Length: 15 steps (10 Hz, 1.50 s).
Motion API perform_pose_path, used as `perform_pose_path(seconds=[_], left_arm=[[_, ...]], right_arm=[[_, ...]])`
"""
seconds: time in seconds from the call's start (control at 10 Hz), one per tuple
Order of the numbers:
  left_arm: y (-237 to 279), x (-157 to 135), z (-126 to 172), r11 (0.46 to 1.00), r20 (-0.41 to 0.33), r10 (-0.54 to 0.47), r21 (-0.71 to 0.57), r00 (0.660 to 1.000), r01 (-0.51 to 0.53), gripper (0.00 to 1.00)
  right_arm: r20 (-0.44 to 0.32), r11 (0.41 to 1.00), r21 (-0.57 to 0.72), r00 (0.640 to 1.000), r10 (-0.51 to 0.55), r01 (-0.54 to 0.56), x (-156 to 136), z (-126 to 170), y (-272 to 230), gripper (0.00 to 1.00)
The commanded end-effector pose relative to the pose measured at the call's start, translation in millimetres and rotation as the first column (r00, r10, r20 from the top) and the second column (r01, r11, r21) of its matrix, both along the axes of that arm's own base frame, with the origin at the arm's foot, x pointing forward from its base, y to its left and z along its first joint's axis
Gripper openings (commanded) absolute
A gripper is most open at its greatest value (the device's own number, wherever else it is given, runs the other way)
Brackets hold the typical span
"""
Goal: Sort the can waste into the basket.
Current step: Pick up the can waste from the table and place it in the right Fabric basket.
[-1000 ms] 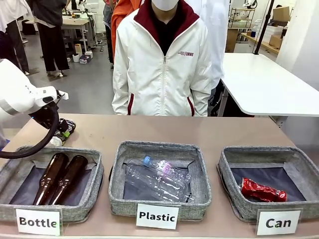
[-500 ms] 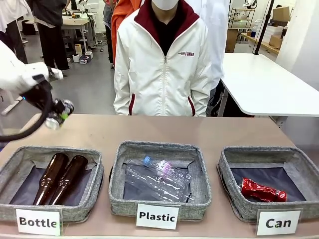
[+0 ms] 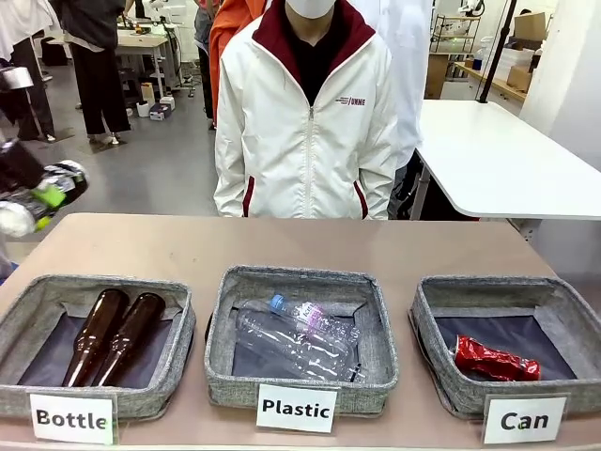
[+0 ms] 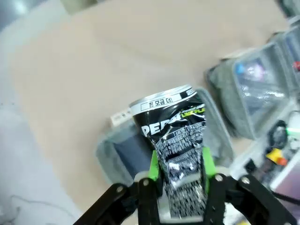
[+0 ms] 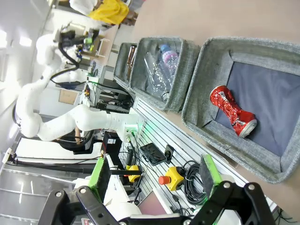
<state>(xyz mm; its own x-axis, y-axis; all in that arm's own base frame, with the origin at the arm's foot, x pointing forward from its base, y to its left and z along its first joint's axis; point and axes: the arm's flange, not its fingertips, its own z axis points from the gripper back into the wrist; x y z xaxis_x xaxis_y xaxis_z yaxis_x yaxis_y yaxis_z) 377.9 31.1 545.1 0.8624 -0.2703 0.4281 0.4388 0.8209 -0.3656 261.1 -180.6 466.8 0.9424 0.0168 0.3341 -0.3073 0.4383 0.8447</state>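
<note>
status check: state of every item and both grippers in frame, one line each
Black can: dented, gripped by the left gripper, held above the table.
Red can: crushed, lying in the Can basket.
Brown bottles: two, lying side by side in the Bottle basket.
Clear plastic bottles: lying in the Plastic basket.
Right gripper: open, holding nothing.

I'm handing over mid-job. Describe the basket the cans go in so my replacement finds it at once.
Three grey woven baskets sit in a row along the near edge of the table, each with a white label in front. Take the rightmost one, the basket labelled "Can", with a crushed red can already lying on its dark lining. Its neighbours hold clear plastic bottles and brown bottles.
</note>
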Motion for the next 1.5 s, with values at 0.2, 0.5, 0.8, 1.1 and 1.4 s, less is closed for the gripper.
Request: perform_pose_path(seconds=[0.2,0.5,0.8,1.1,1.4], left_arm=[[0,0,0,1.0,0.0,0.0,0.0,1.0,0.0,0.2],[-15,-36,-15,0.99,-0.04,-0.133,-0.051,0.99,0.131,0.4],[-179,-6,-18,0.905,0.177,-0.393,-0.1,0.902,0.414,0.4],[-327,23,-7,0.755,0.398,-0.565,-0.103,0.723,0.647,0.4],[-482,15,-45,0.482,0.361,-0.795,-0.114,0.488,0.869,0.4]], right_arm=[[0.014,1.0,-0.013,1.0,0.024,-0.024,-3,0,-2,1.0],[0.0,1.0,-0.001,1.0,0.001,-0.001,0,0,0,1.0],[-0.096,0.951,-0.22,0.975,0.201,-0.217,-89,100,-24,1.0],[-0.146,0.934,-0.21,0.953,0.264,-0.291,-133,101,-51,1.0],[-0.016,0.967,-0.229,0.994,0.108,-0.109,-145,102,-88,1.0]])
